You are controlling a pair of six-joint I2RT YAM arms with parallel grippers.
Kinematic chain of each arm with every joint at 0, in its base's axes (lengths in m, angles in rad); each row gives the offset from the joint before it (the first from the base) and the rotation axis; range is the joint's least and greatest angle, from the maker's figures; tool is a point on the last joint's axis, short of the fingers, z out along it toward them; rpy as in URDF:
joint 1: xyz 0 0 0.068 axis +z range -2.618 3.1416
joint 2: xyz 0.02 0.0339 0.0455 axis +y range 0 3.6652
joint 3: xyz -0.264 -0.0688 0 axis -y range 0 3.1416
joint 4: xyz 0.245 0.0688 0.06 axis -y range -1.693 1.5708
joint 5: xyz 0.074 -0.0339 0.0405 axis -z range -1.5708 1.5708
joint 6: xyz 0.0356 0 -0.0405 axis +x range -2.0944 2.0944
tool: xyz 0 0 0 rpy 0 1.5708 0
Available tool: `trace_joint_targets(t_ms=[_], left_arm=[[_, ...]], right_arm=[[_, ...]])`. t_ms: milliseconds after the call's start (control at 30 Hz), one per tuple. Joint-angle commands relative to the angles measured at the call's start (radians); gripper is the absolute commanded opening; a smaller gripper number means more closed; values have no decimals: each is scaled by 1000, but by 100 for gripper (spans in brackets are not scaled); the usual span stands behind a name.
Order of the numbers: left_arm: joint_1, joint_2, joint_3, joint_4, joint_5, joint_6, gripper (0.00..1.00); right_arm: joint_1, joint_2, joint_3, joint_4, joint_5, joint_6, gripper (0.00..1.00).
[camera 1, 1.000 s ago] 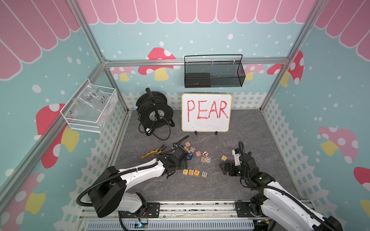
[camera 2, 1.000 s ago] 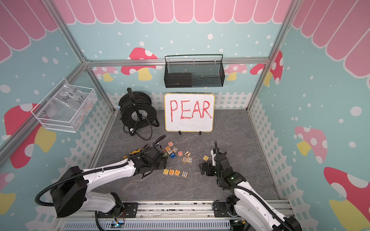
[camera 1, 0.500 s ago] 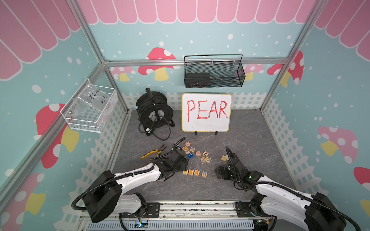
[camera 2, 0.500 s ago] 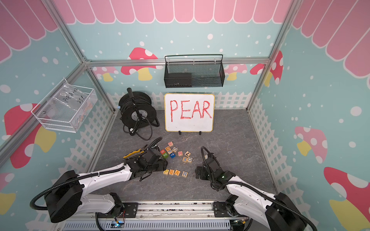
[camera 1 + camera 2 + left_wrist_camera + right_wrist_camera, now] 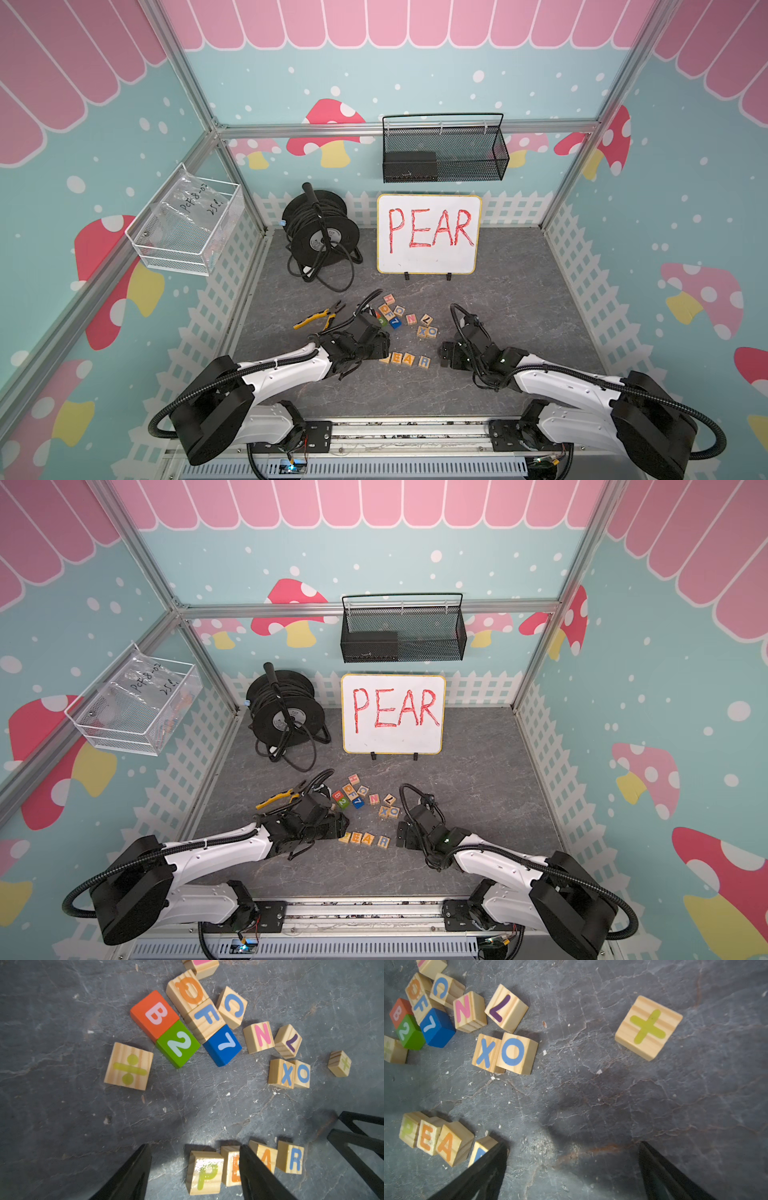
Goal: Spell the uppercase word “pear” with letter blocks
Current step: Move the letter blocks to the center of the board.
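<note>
worktop (image 5: 519, 291): dark grey stone | walls (image 5: 457, 75): blue, mushrooms | letter blocks (image 5: 405, 360): one row, PEAR | left fingers (image 5: 128, 1178): wide, empty | right fingers (image 5: 481, 1176): wide, empty

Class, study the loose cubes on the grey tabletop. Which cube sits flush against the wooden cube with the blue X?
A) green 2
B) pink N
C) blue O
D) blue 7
C: in the right wrist view the blue O cube touches the X cube side by side.

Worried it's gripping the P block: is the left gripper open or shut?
Open. In the left wrist view the left gripper has its fingers wide apart, neither touching the P block.
</note>
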Motion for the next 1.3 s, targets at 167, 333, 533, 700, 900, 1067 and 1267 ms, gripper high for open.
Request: trace_joint_targets(t_ms=[167,333,533,700,900,1067,1267], left_arm=[[9,-9,-6,56,24,5,70],[11,-14,-10,57,28,11,70],[12,-20,-16,58,29,17,70],[16,-9,-18,72,40,19,70],[16,-3,-16,82,54,24,70],[16,0,-19,84,66,27,70],[16,-3,-37,83,73,18,70]], right_arm=[[62,125,31,-102,33,79,100],[88,181,49,-115,48,101,99],[106,197,60,-162,70,123,100],[123,205,74,-220,84,134,100],[162,205,65,-258,60,145,99],[198,224,65,-254,46,198,99],[220,276,88,-256,49,218,100]])
